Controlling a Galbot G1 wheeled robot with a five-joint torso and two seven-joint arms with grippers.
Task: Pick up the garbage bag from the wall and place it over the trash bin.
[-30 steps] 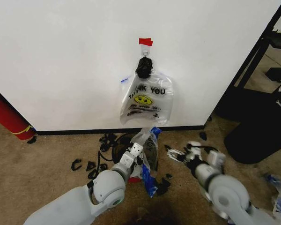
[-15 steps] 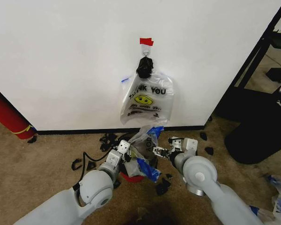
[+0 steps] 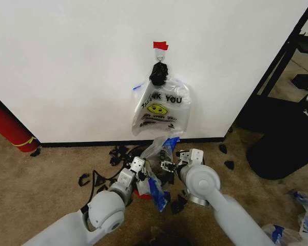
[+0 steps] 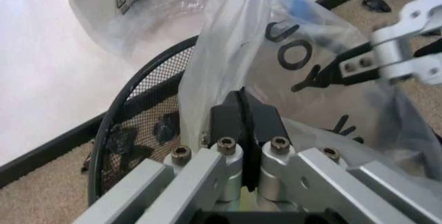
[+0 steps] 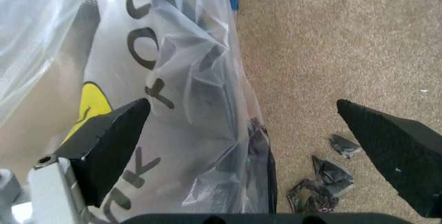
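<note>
The garbage bag (image 3: 158, 149), thin translucent plastic with blue patches, rises over the trash bin (image 3: 142, 194), a black mesh bin with a red base standing at the foot of the white wall (image 3: 66, 66). My left gripper (image 3: 140, 169) is shut on a fold of the bag (image 4: 228, 53) just above the bin's rim (image 4: 131, 125). My right gripper (image 3: 167, 166) is open beside the bag's other side. In the right wrist view its fingers stand wide apart with the plastic (image 5: 173, 53) against the gap between them. A piece of red tape (image 3: 160, 45) marks the wall above.
A clear "THANK YOU" bag (image 3: 160, 110) hangs on the wall under a black knotted bundle (image 3: 158, 74), right above the bin. Black scraps (image 3: 95, 179) litter the carpet. A red cylinder (image 3: 7, 125) leans at the left, and a large black object (image 3: 287, 138) sits at the right.
My right gripper has swung left across the carpet and now sits against the bag. My left gripper has shifted slightly, still shut on the plastic, and the bag's blue lower part has swayed.
</note>
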